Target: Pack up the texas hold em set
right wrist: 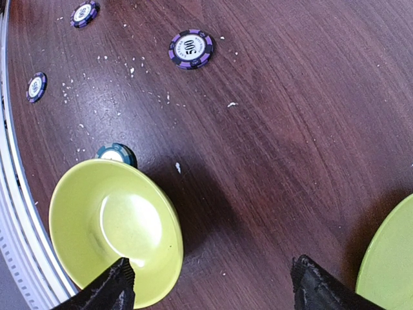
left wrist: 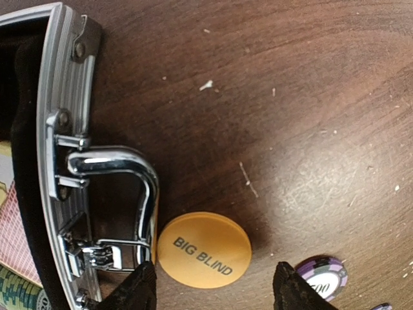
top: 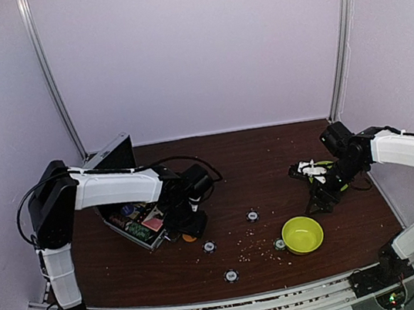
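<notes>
The silver case lies open at the left, its lid raised and chips and cards inside. In the left wrist view its rim and metal handle fill the left side. An orange "BIG BLIND" button lies flat on the table beside the handle. My left gripper is open and straddles the button without touching it. A purple chip lies just past its right fingertip. My right gripper is open over bare table, its left finger over the rim of the lime-green bowl.
Loose chips lie across the middle of the table. A teal chip is tucked against the bowl. A lime-green plate shows at the right edge of the right wrist view. White crumbs dot the table.
</notes>
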